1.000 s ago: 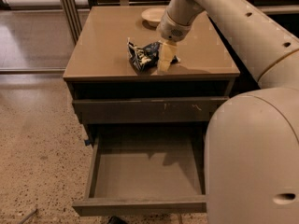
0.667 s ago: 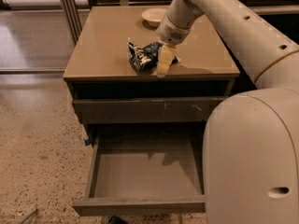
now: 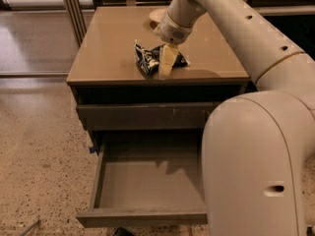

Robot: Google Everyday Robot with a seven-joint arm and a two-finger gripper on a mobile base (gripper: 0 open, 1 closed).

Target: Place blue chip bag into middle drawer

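Note:
The blue chip bag [image 3: 146,58] lies crumpled near the front edge of the brown cabinet top [image 3: 108,48], its white and black print to the left. My gripper [image 3: 166,67] reaches down from the arm at the right. It sits over the bag's middle and covers part of it. The middle drawer [image 3: 147,180] is pulled open below, with nothing on its grey floor and a plain front [image 3: 142,217].
A cream bowl [image 3: 155,14] stands at the back of the cabinet top, behind the gripper. A closed drawer [image 3: 142,116] with small white scuffs sits above the open one. My large cream arm body [image 3: 251,166] covers the open drawer's right side. Speckled floor lies to the left.
The gripper has moved a little to the left, from over the bag's right part to over its middle. The bag and the drawer have not moved.

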